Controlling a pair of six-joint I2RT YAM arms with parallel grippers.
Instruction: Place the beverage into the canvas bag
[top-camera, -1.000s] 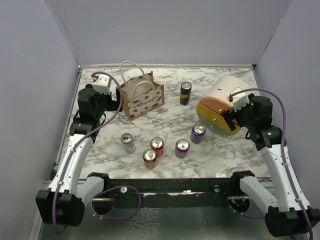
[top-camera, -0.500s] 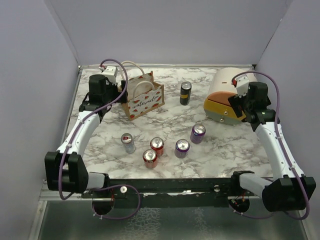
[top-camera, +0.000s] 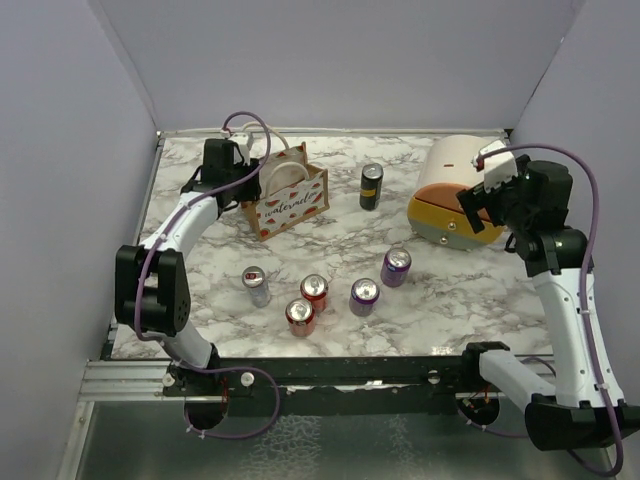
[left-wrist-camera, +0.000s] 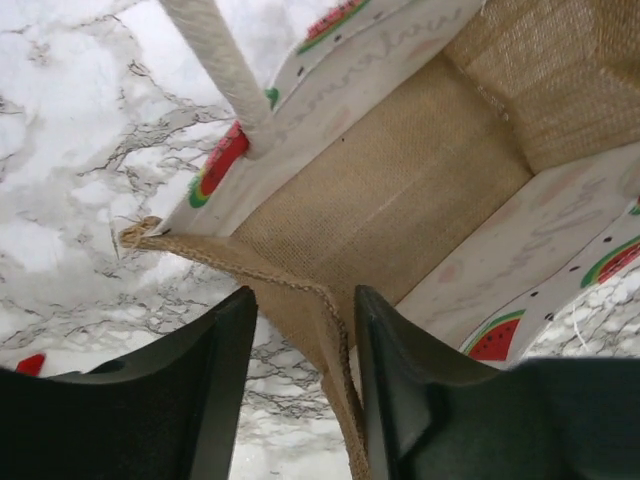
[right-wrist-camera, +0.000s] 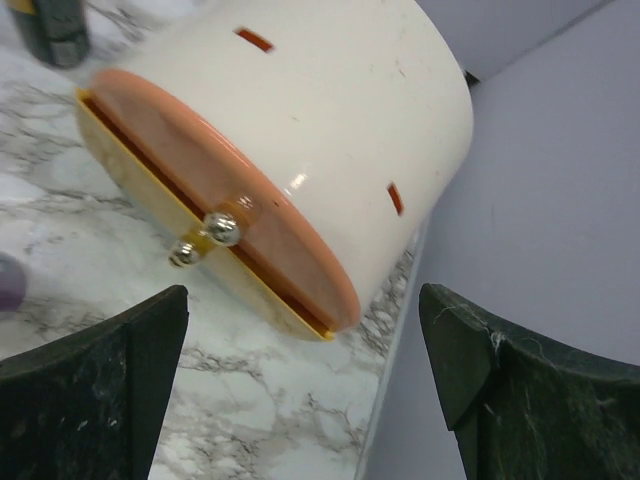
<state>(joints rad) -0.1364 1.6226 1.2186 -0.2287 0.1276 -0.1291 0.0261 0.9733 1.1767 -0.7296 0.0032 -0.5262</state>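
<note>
Left wrist view: the left gripper (left-wrist-camera: 305, 300) holds its two dark fingers (left-wrist-camera: 215, 390) part-way apart, astride the top rim of the small tan canvas bag with watermelon print (left-wrist-camera: 400, 190). The frayed edge sits just beside the finger on the view's right. Marble shows in the gap on the other side, so nothing is pinched.
Bag: stands upright near the far left of the white marble table (top-camera: 340, 230), mouth open and woven lining showing. A white rope handle (left-wrist-camera: 225, 70) rises from one printed panel.
Right wrist view: the right gripper (right-wrist-camera: 302, 300) is spread wide and grasps nothing. It hovers near the cream domed container with a peach-and-yellow front (right-wrist-camera: 300, 130).
Beverages: all stand on the table, outside the bag.
- Right of the bag: a black can (top-camera: 371, 186).
- Nearer the arms: a silver can (top-camera: 256, 285), a red can (top-camera: 314, 290), a second red can (top-camera: 300, 316), a purple can (top-camera: 396, 266) and a second purple can (top-camera: 363, 296).
</note>
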